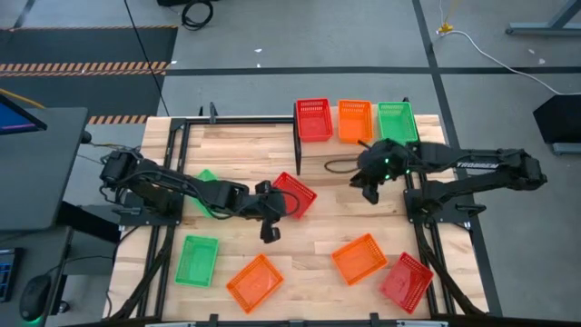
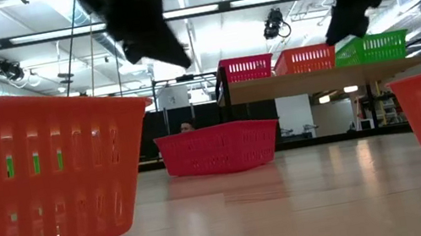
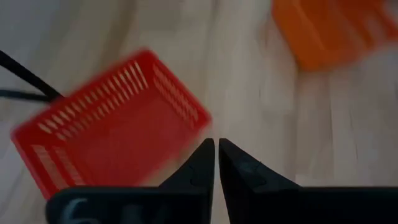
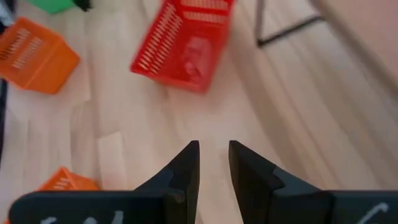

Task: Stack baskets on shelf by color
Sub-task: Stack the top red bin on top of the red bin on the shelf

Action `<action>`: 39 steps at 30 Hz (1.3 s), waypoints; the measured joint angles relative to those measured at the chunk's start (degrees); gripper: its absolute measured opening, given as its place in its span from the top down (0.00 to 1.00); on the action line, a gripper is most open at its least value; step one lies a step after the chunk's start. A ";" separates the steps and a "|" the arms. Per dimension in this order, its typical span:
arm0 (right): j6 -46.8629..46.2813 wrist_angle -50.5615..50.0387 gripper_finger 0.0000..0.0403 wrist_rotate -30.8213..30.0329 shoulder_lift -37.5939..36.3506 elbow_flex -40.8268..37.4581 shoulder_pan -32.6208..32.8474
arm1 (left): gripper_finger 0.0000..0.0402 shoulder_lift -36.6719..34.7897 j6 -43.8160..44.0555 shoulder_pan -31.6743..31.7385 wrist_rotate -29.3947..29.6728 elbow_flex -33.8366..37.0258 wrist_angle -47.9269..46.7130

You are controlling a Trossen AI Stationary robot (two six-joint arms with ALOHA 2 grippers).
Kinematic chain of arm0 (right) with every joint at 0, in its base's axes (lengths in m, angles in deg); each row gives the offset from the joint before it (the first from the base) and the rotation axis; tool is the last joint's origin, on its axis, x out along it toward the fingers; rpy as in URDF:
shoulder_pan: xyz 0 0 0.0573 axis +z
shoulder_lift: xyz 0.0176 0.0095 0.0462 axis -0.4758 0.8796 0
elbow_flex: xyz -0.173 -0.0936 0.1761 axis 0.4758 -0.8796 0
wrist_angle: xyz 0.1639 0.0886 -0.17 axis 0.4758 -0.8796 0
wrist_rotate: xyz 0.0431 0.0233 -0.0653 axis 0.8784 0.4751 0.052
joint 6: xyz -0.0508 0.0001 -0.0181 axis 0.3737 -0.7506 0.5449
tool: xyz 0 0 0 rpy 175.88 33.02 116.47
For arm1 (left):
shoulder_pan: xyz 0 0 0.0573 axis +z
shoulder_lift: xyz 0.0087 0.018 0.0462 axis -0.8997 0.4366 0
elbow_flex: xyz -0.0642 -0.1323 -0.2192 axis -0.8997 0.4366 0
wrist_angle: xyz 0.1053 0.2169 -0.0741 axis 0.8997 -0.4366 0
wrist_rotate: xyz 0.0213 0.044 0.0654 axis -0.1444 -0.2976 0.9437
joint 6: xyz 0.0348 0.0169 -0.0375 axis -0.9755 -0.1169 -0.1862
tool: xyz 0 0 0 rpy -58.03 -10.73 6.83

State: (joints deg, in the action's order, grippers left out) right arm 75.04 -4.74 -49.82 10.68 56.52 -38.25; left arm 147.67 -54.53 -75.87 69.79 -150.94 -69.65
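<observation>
Shelf: a small raised wood plank (image 1: 359, 136) at the far edge of the desk (image 1: 318, 209), on black posts.
On the shelf: three baskets in a row, slightly apart: red (image 1: 313, 119), orange (image 1: 355, 120), green (image 1: 397, 121).
Middle of desk: one red basket (image 1: 294, 194) lying at an angle, just beside the left jaws.
Left side: a green basket (image 1: 207, 182) partly hidden under the left arm; another green basket (image 1: 197, 259) nearer the front.
Front of desk: an orange basket (image 1: 255, 282), a second orange basket (image 1: 359, 258), and a red basket (image 1: 407, 282) to its right.
Left jaws (image 3: 216, 155): raised above the desk, near the middle red basket, almost closed with a thin slit between the tips, grasping nothing.
Right jaws (image 4: 213, 163): raised just in front of the shelf below the orange basket, slightly parted, empty.
</observation>
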 joint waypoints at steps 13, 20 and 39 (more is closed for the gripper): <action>-5.38 28.14 0.77 -1.69 -0.02 -18.78 8.74 | 0.57 1.64 0.09 2.65 0.87 -0.05 16.55; -6.65 34.37 0.77 -8.76 -0.02 -21.36 10.11 | 0.42 7.25 0.13 4.54 0.75 -0.04 20.71; -6.48 32.97 0.77 -10.55 -0.09 -21.36 14.57 | 0.45 18.62 0.15 5.82 4.81 -0.01 25.34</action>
State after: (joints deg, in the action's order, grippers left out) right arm 68.57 28.23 -60.37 10.60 35.16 -23.69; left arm 166.29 -54.38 -70.05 74.61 -150.96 -44.31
